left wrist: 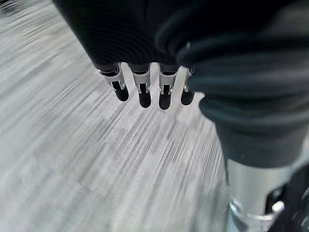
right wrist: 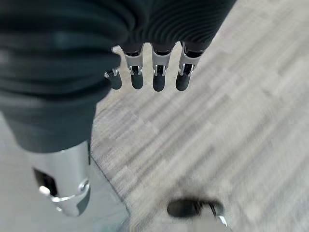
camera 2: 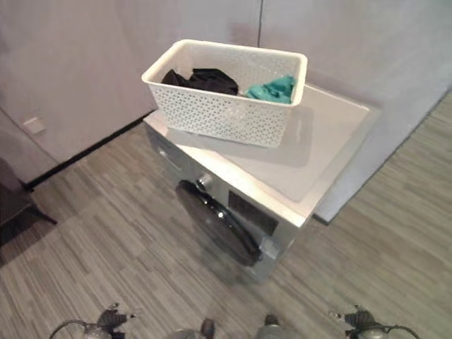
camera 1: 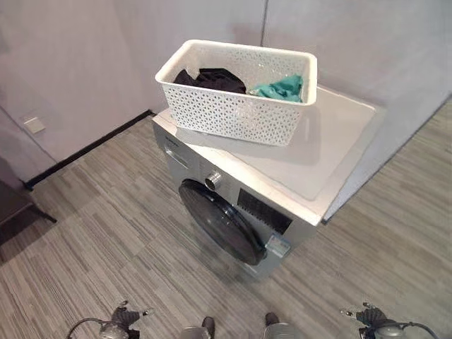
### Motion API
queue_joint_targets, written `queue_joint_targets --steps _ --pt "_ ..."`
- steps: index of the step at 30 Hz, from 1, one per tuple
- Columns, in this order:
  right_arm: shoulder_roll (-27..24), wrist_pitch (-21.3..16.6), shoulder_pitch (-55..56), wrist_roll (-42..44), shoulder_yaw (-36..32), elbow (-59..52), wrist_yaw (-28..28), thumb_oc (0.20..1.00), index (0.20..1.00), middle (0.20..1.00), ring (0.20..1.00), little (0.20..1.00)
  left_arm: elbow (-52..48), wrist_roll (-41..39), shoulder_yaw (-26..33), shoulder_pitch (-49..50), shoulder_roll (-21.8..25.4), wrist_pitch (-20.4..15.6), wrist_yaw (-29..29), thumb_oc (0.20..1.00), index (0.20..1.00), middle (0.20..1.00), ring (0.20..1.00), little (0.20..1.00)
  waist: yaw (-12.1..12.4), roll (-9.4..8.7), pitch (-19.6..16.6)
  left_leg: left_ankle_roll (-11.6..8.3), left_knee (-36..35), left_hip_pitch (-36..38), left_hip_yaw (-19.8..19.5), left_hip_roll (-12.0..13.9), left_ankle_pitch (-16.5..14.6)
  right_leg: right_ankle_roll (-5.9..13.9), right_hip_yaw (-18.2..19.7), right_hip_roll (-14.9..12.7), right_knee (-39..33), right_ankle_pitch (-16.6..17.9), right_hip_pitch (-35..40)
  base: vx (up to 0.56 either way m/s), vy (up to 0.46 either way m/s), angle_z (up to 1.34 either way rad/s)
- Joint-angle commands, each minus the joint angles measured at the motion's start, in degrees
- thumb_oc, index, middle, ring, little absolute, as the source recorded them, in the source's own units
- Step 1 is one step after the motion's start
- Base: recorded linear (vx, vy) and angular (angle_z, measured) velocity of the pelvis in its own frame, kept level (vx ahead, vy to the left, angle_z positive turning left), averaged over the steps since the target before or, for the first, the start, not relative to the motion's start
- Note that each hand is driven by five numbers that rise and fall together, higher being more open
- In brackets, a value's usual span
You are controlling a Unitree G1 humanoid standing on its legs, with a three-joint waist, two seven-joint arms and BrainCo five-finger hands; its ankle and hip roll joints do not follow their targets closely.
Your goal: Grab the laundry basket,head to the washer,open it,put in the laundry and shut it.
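Note:
A white perforated laundry basket (camera 1: pixel 236 113) stands on the left part of the washer's flat top (camera 1: pixel 332 162). Inside it lie black clothes (camera 1: pixel 212 79) and a teal cloth (camera 1: pixel 282 88). The washer's round dark door (camera 1: pixel 219 219) is shut, facing me, with a silver knob (camera 1: pixel 212 181) above it. My left hand (camera 1: pixel 120 321) hangs low at the lower left, well short of the washer, its fingers (left wrist: pixel 144 92) straight over the floor and holding nothing. My right hand (camera 1: pixel 371 318) hangs low at the lower right, fingers (right wrist: pixel 159 75) straight and empty too.
Grey walls stand behind and to the right of the washer. A wall socket (camera 1: pixel 33 125) sits low on the left wall, and a dark piece of furniture (camera 1: pixel 18 205) stands at the left edge. Grey wood-pattern floor (camera 1: pixel 106 240) lies between me and the washer.

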Motion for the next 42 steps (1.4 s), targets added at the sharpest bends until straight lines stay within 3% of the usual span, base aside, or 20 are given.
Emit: queue_joint_targets --steps 1,2,4,5,9,11,14,16,18,19,21,24,25,29,30,35,36,38,41,42 --pt "-0.05 -1.42 -3.76 -2.11 3.51 -0.29 -2.07 1.000 1.000 1.000 1.000 1.000 -2.43 3.70 2.31 2.47 2.74 0.17 0.37 1.000 1.000 1.000 1.000 1.000 3.29 -1.35 0.18 -2.62 3.20 -1.70 4.75 3.93 -1.78 2.38 -13.38 2.69 -2.21 5.76 -4.13 -0.20 0.454 -1.19" --pt "0.60 -1.70 -2.74 -2.62 4.35 -0.38 -1.80 1.000 1.000 1.000 1.000 1.000 -2.10 5.62 1.11 2.77 3.16 0.23 -0.61 1.000 1.000 1.000 1.000 1.000 2.81 -1.06 -0.31 -1.99 -1.34 0.26 5.45 2.79 0.53 1.43 -9.99 8.99 1.65 1.76 -2.56 -0.21 0.537 -1.46" --pt "1.38 -2.19 -0.76 -1.31 4.18 -0.07 -1.20 1.000 1.000 1.000 1.000 1.000 -1.29 6.93 0.34 2.80 3.17 1.30 -1.86 1.000 1.000 1.000 1.000 1.000 2.64 -0.90 -1.79 -1.36 -4.97 1.22 5.31 1.56 3.40 -1.12 -6.73 16.81 5.19 -3.67 0.73 -0.09 0.322 -0.84" --pt "0.99 -2.26 1.35 0.35 3.45 0.40 -0.69 1.000 1.000 1.000 1.000 1.000 -0.56 8.76 -0.94 2.16 2.90 2.06 -2.76 1.000 1.000 1.000 1.000 1.000 1.84 -1.30 -3.10 -0.84 -6.45 1.34 4.48 -0.34 4.57 -3.33 -1.92 20.99 4.27 -5.23 2.83 -0.07 0.182 -0.01" --pt "0.80 -1.90 2.27 0.30 3.04 1.07 -0.63 1.000 1.000 1.000 1.000 1.000 -1.20 9.83 -1.64 1.44 2.07 1.82 -2.00 1.000 1.000 1.000 1.000 1.000 1.58 -0.98 -3.48 -0.58 -5.20 1.28 3.73 -1.60 4.33 -4.12 0.15 20.45 -0.24 -3.37 4.99 -0.02 0.041 0.30" --pt "-0.24 -1.66 3.33 -0.13 2.58 2.90 -0.53 1.000 1.000 1.000 1.000 1.000 -3.17 8.87 -3.16 1.19 0.49 1.30 -2.68 1.000 1.000 1.000 1.000 1.000 1.81 -0.36 -2.77 -0.45 4.67 -1.30 2.32 -3.65 1.68 -4.74 0.94 19.53 -3.18 -1.79 6.51 -0.03 0.008 0.21" --pt "-0.65 -1.22 2.67 -0.89 3.17 3.83 -0.77 1.000 1.000 1.000 1.000 1.000 -2.92 7.61 -2.97 1.16 -0.32 1.47 -2.75 1.000 1.000 1.000 1.000 1.000 2.74 -0.12 -1.32 -1.52 12.36 -3.49 -3.02 -5.45 1.80 -4.79 3.54 19.51 -3.56 -1.11 7.90 -0.03 0.032 -0.08" --pt "-0.74 -1.00 2.99 -1.49 3.64 3.10 -0.57 1.000 1.000 1.000 1.000 1.000 -1.55 7.10 -2.67 1.44 -0.53 1.56 -2.92 1.000 1.000 1.000 1.000 1.000 1.56 -0.03 -2.06 -1.75 9.77 -3.33 -0.95 -0.46 1.50 -4.06 4.15 17.81 -4.12 -1.14 8.17 0.00 0.112 -0.39" --pt "-0.70 -1.00 3.36 -1.65 3.62 2.97 -0.58 1.000 1.000 1.000 1.000 1.000 -1.24 7.06 -2.34 1.55 -0.37 1.69 -2.94 1.000 1.000 1.000 1.000 1.000 1.45 -0.14 -2.28 -1.80 8.57 -3.44 -0.39 1.58 1.40 -3.94 4.09 17.08 -4.04 -1.65 8.10 0.02 0.110 -0.19" --pt "-0.48 -0.95 3.41 -1.62 3.87 3.12 -0.94 1.000 1.000 1.000 1.000 1.000 -0.11 6.51 -1.74 1.46 0.28 1.81 -2.55 1.000 1.000 1.000 1.000 1.000 1.48 -0.32 -2.46 -2.09 5.85 -3.68 -4.69 3.44 2.12 -3.95 5.27 16.73 -3.48 -2.79 7.66 0.04 0.176 0.21" --pt "-0.54 -0.96 3.41 -1.55 3.87 3.15 -1.04 1.000 1.000 1.000 1.000 1.000 0.15 6.15 -1.69 1.37 0.37 1.78 -2.52 1.000 1.000 1.000 1.000 1.000 1.14 -0.14 -2.44 -2.52 3.90 -2.92 -6.25 4.20 2.98 -4.11 5.63 16.84 -3.35 -3.17 7.62 0.03 0.129 -0.08" --pt "-1.48 -0.76 4.02 -1.77 2.99 3.06 -1.92 1.000 1.000 1.000 1.000 1.000 0.19 4.94 -2.46 -0.06 0.84 1.98 -1.97 1.000 1.000 1.000 1.000 1.000 -0.49 1.38 -1.71 -5.88 -3.30 -3.36 -9.67 10.46 9.36 -3.40 6.42 15.55 -2.36 -4.96 7.44 0.06 0.319 -0.21" --pt "-1.69 -0.82 3.97 -1.64 2.62 3.12 -2.11 1.000 1.000 1.000 1.000 1.000 0.04 4.73 -2.69 -0.41 0.85 1.91 -1.81 1.000 1.000 1.000 1.000 1.000 -0.51 1.87 -1.43 -6.55 -3.84 -3.68 -10.13 10.79 10.29 -3.05 6.81 14.85 -2.12 -5.23 7.71 0.12 0.436 -0.01" --pt "-1.90 -0.52 3.80 -2.17 1.80 4.25 -2.10 1.000 1.000 1.000 1.000 1.000 -0.35 4.98 -2.89 -0.54 0.68 1.39 -1.91 1.000 1.000 1.000 1.000 1.000 -0.56 2.59 -1.91 -6.22 -3.18 -1.82 -9.63 8.92 6.92 -1.24 8.36 11.44 -2.38 -5.12 8.10 0.10 0.396 -0.22" --pt "-1.63 -0.53 3.75 -1.86 1.19 3.27 -2.11 1.000 1.000 1.000 1.000 1.000 -1.06 6.32 -4.21 -1.16 0.65 1.31 -1.86 1.000 1.000 1.000 1.000 1.000 -0.61 2.47 -1.98 -5.34 -0.37 -3.14 -7.22 6.24 4.80 0.62 8.54 8.30 -2.56 -4.32 8.03 0.07 0.429 -0.20" --pt "-2.29 -0.18 1.96 -1.90 0.73 2.80 -2.06 1.000 1.000 1.000 1.000 1.000 -2.04 8.37 -5.68 -1.66 1.95 1.04 -2.06 1.000 1.000 1.000 1.000 1.000 0.39 2.36 -2.47 -3.07 1.86 -4.21 -3.63 3.73 1.62 2.94 9.59 4.65 -1.79 -1.47 4.57 0.03 0.342 -0.25" --pt "-1.59 -0.10 -0.06 -2.76 2.16 2.20 -2.10 1.000 1.000 1.000 1.000 1.000 -1.21 9.00 -5.52 -1.82 2.25 1.27 -1.69 1.000 1.000 1.000 1.000 1.000 1.11 2.25 -2.34 -2.19 1.44 -3.73 -1.51 3.52 0.92 3.47 7.82 3.15 -2.00 1.33 2.63 -0.02 0.386 -0.75" --pt "-0.79 -0.09 -0.77 -3.22 2.97 1.38 -2.09 1.000 1.000 1.000 1.000 1.000 -1.05 9.25 -5.24 -1.75 2.38 1.37 -1.51 1.000 1.000 1.000 1.000 1.000 1.46 2.24 -2.14 -1.91 0.72 -3.16 -0.35 3.63 0.81 3.36 6.64 2.90 -2.14 2.33 1.93 -0.03 0.202 -0.97" --pt "0.26 -0.46 -3.30 -5.47 5.28 -0.40 -2.33 1.000 1.000 1.000 1.000 1.000 -0.37 9.40 -3.95 -1.32 2.51 1.41 -1.19 1.000 1.000 1.000 1.000 1.000 3.11 2.52 -1.00 -1.85 -2.10 -1.77 3.71 4.13 1.40 2.09 -9.30 2.03 -1.18 3.32 -1.26 -0.12 0.220 -1.11" --pt "0.61 -0.67 -3.71 -5.62 5.87 -0.77 -2.37 1.000 1.000 1.000 1.000 1.000 -0.32 9.32 -3.44 -1.24 2.37 1.54 -1.36 1.000 1.000 1.000 1.000 1.000 2.86 2.55 -0.96 -1.60 -2.51 -1.66 4.65 3.62 1.75 1.78 -9.54 4.49 0.48 1.80 -1.50 -0.08 0.319 -1.01"
